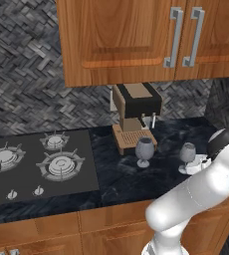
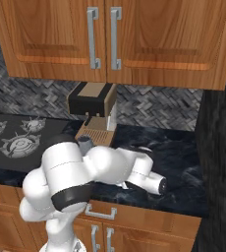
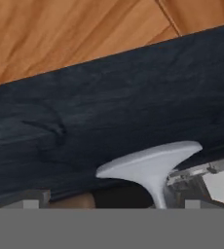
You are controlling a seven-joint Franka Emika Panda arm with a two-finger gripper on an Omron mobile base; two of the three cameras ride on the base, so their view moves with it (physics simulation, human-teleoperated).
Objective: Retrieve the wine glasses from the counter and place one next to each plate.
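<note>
Left base view shows both wine glasses standing upright on the counter [image 1: 136,174], black marble with white veins: the darker wine glass [image 1: 144,151] just in front of the brown espresso machine [image 1: 135,115], and the paler wine glass [image 1: 187,154] to its right, close to where the white arm reaches in. No plate can be made out with certainty in these pictures, so I judge that neither glass has yet been set beside one; the whole task is open, and the step in hand looks like the approach to the first glass. In the hand view the round foot and thin stem of a wine glass [image 3: 153,168] sit between the finger tips, low in the picture, with the dark counter beyond; the camera is rolled, so the glass appears upside down. The gripper [image 3: 114,206] is spread wide, its jaws released and clamping nothing. What is left, by my reckoning: close on the stem, lift, carry, place, then repeat.
</note>
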